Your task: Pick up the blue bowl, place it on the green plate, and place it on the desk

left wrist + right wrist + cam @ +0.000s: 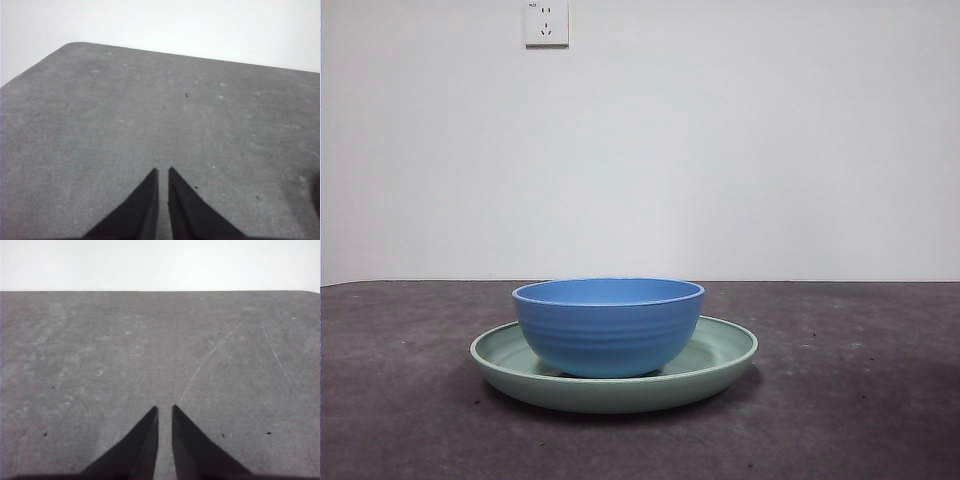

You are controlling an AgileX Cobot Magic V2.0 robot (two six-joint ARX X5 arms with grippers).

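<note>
Front view: the blue bowl [608,325] sits upright inside the green plate [725,350] on the desk [860,400], slightly toward its 9 o'clock rim, while left gripper [163,170] and right gripper [165,407], jaws nearly closed and empty, wait apart; a rim grasp could drag the plate.
</note>
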